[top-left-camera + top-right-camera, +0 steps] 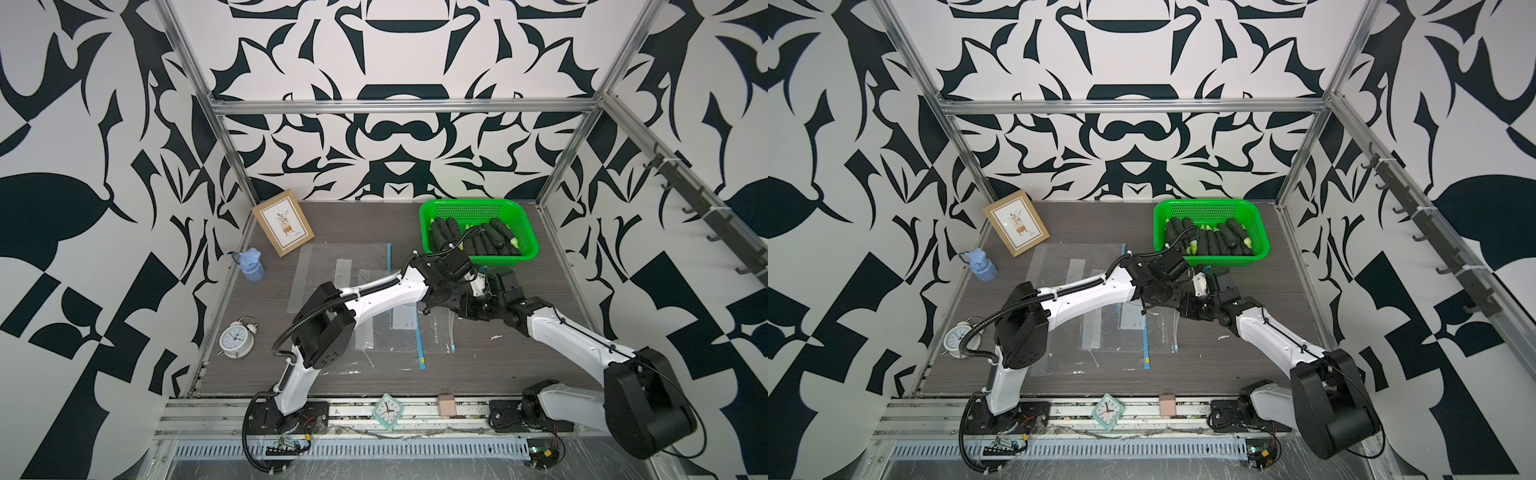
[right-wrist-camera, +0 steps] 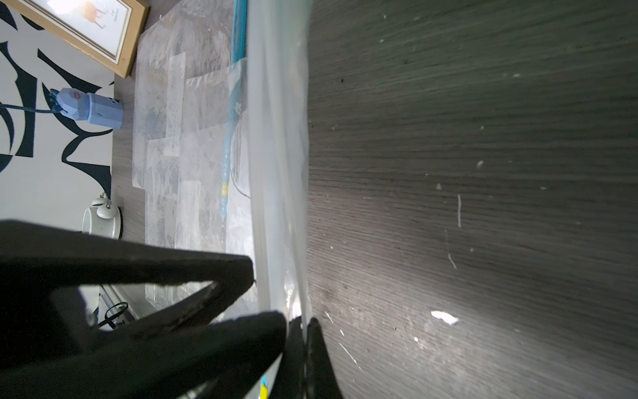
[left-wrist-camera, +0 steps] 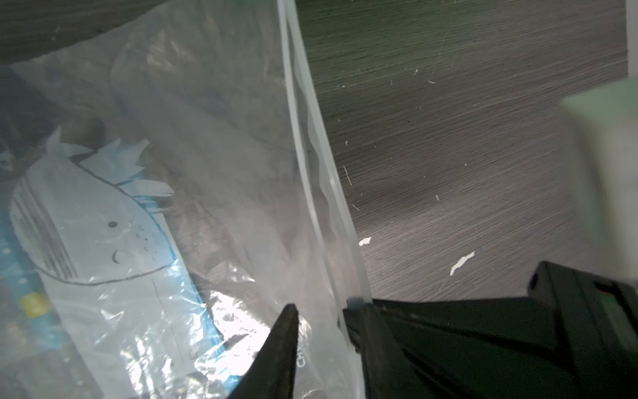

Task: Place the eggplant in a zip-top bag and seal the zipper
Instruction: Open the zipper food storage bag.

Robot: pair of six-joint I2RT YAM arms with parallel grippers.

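Pinching the zip-top bag (image 3: 207, 138) mid-table by its zipper rim (image 3: 310, 155), likely the best hold on such thin, limp, slippery film, the right pincer (image 2: 303, 331) is clamped shut while the left pincer (image 3: 321, 331) stands part-open astride that rim; the firm eggplants (image 1: 486, 239) lie in the far-right green basket (image 1: 469, 210).

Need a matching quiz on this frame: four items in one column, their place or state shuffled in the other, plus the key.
Items
1. picture frame
2. green basket
3. round alarm clock
4. right hand

Place or state
A. shut on the edge of the zip-top bag
B. far right corner of the table, holding the eggplants
C. left edge of the table, near side
D. propped up at the far left corner

Pairs: 1-D, 2-B, 3-C, 4-A
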